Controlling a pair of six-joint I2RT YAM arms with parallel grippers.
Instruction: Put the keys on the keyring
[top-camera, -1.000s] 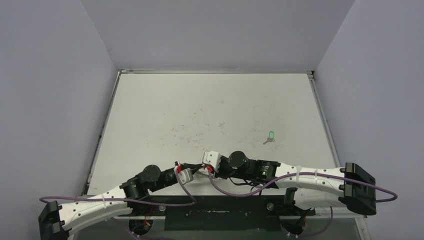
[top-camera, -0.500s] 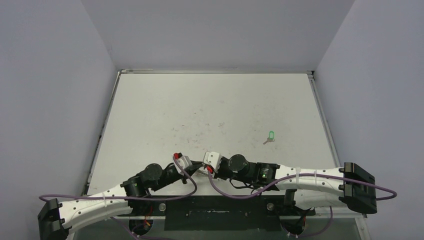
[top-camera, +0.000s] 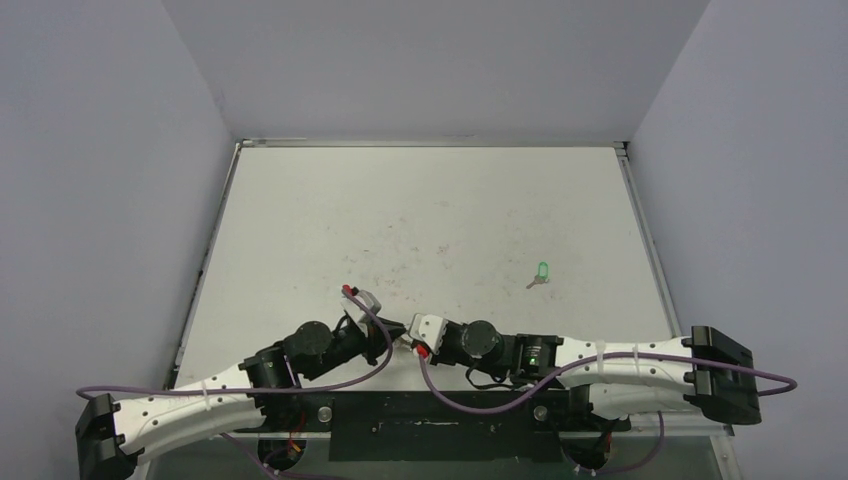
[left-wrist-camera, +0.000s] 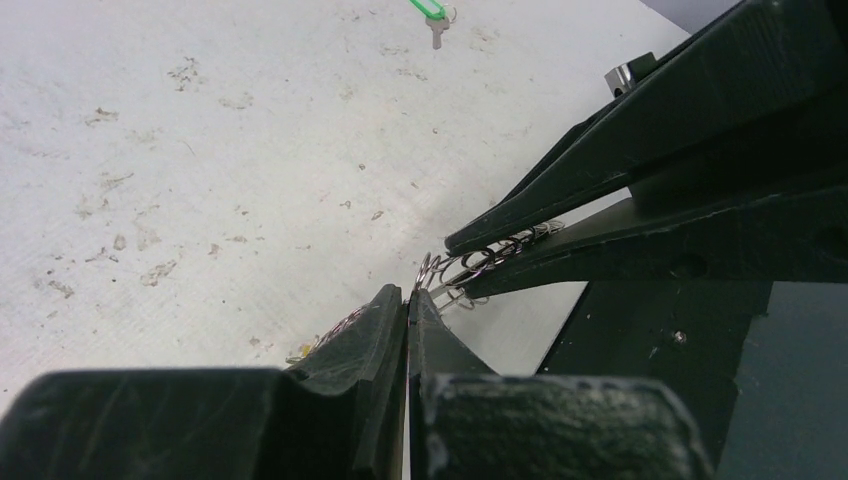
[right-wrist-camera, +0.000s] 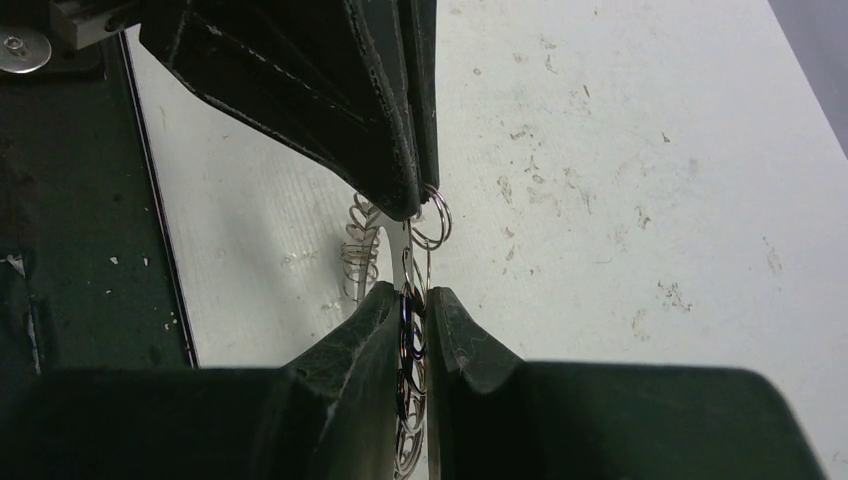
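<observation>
Pinching the one keyring (right-wrist-camera: 411, 335) edge-on between its two fingers, the right gripper (right-wrist-camera: 412, 296) holds it by the near edge of the table (top-camera: 420, 200). Facing it, the left gripper (left-wrist-camera: 408, 293) has both fingers pressed together, tips touching the ring's fringe of small wire loops; whether they nip a loop I cannot tell. One green key (top-camera: 542, 270) lies flat, well apart from both grippers, out past the right one.

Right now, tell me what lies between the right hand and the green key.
Nothing but bare, scuffed table; the top view shows it between the right hand, shut on the ring, and the green key.
</observation>
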